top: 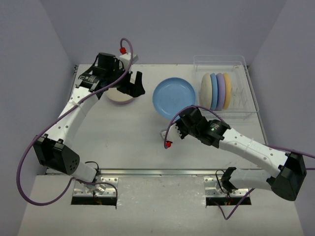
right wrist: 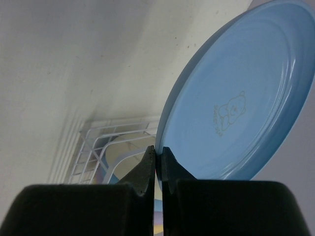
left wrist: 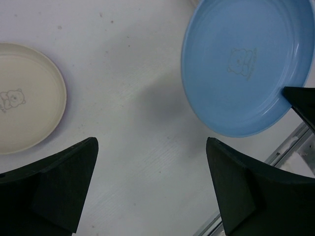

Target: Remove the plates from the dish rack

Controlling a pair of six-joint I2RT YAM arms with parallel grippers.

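A light blue plate (top: 173, 97) hangs tilted above the table's middle. My right gripper (top: 177, 118) is shut on its near rim; the right wrist view shows the jaws (right wrist: 158, 153) pinching the edge of the blue plate (right wrist: 236, 108). The clear dish rack (top: 248, 93) stands at the far right. Cream, blue, lavender and yellow plates (top: 215, 91) stand upright in it. A cream plate (top: 118, 97) lies flat at the far left. My left gripper (top: 135, 88) hovers open and empty beside it, over bare table (left wrist: 151, 142), between the cream plate (left wrist: 24, 98) and the blue plate (left wrist: 241, 64).
The rack's white wire insert (right wrist: 98, 142) shows behind the right jaws. A metal rail (top: 157, 172) runs along the table's near edge. Grey walls close in the table on three sides. A purple cable (top: 170, 132) loops off the right arm.
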